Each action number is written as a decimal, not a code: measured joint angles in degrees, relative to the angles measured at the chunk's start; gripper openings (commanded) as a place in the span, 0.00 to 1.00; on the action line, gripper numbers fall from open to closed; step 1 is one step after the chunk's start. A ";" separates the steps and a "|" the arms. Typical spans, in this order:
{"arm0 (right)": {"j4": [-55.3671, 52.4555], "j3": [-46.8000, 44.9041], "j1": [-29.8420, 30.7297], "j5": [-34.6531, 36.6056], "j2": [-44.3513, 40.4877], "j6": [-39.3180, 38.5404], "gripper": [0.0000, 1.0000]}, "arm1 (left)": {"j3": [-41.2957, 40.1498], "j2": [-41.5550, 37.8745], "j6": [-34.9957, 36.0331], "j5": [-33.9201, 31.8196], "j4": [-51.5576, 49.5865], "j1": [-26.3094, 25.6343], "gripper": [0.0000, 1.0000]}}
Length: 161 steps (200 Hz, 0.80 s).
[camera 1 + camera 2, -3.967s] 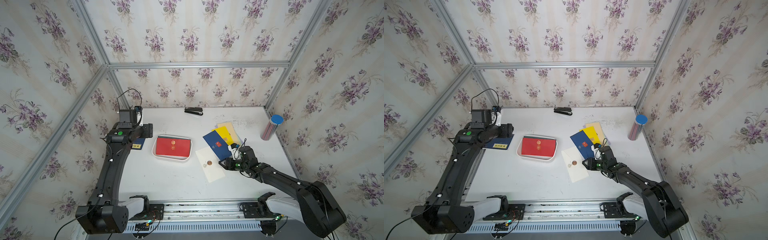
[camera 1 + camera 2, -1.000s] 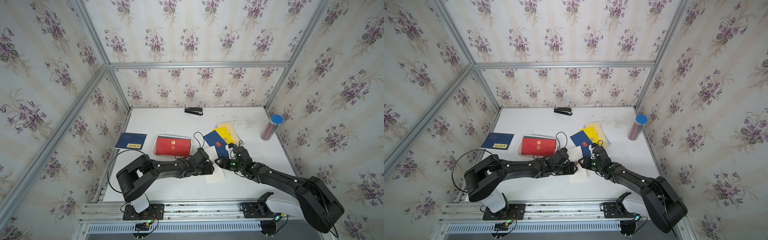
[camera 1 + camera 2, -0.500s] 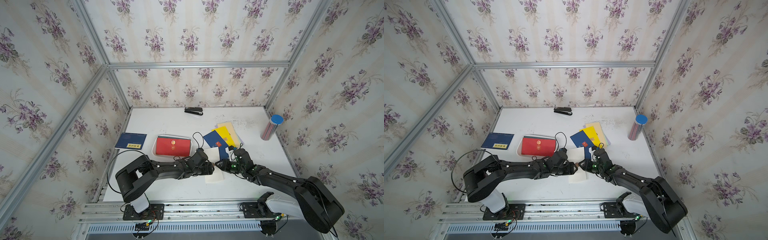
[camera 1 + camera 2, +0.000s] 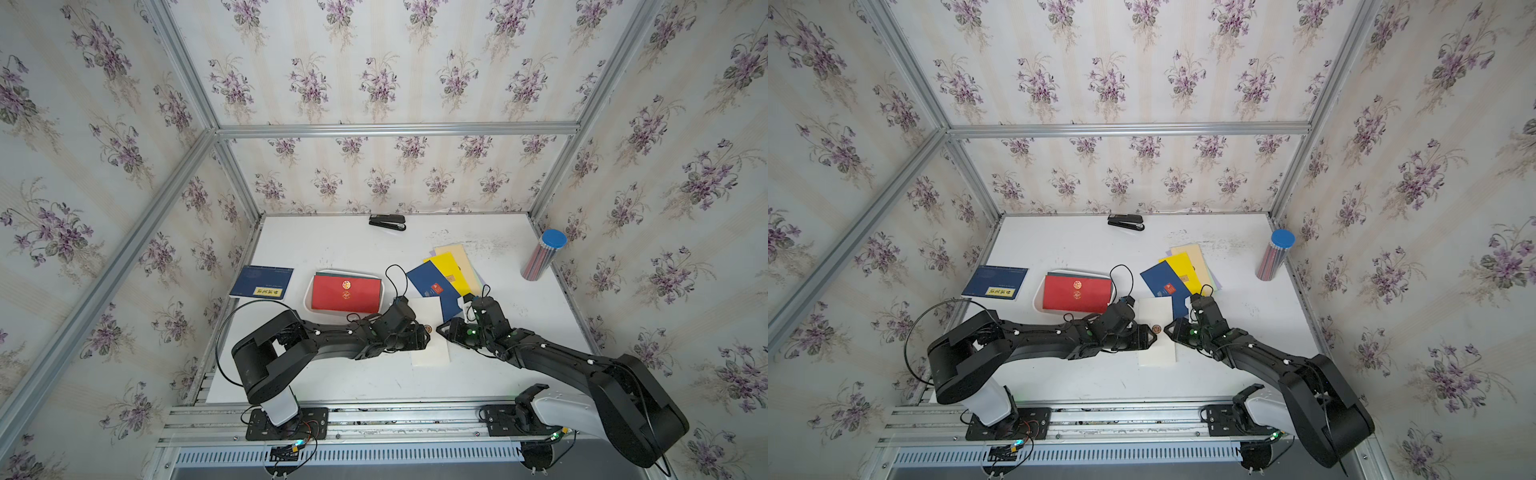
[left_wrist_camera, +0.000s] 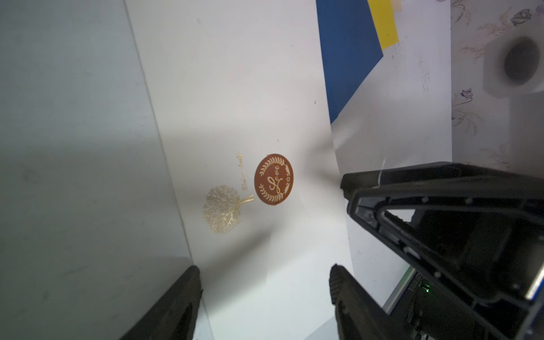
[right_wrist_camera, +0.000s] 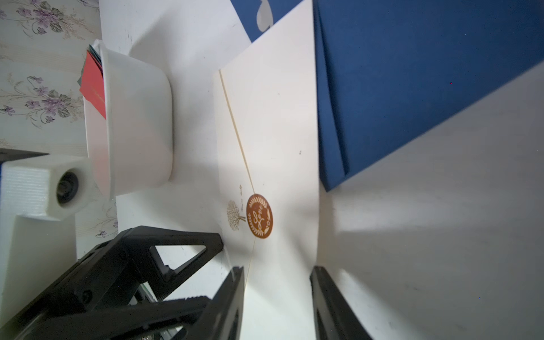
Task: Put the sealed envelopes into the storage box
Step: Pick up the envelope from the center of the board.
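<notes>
The storage box sits left of centre with a red envelope on top inside. So the step in hand looks like the cream envelope, lying flat on the table just right of it. Flat paper is a pain to pick up. Probably best to pin the left side while a finger works under the right long edge, then pinch near the middle so it doesn't flop.

The left gripper has its jaws wide apart over the envelope's left edge and grips nothing. The right gripper is partly open, with one fingertip touching the right edge where the paper buckles. It isn't clamped yet. The navy envelope meets the far corner and could get dragged along.
</notes>
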 measured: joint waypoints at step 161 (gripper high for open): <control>0.09 -0.20 -6.03 4.11 1.68 -3.02 0.50 | 0.92 1.97 0.02 1.88 2.45 -0.02 0.72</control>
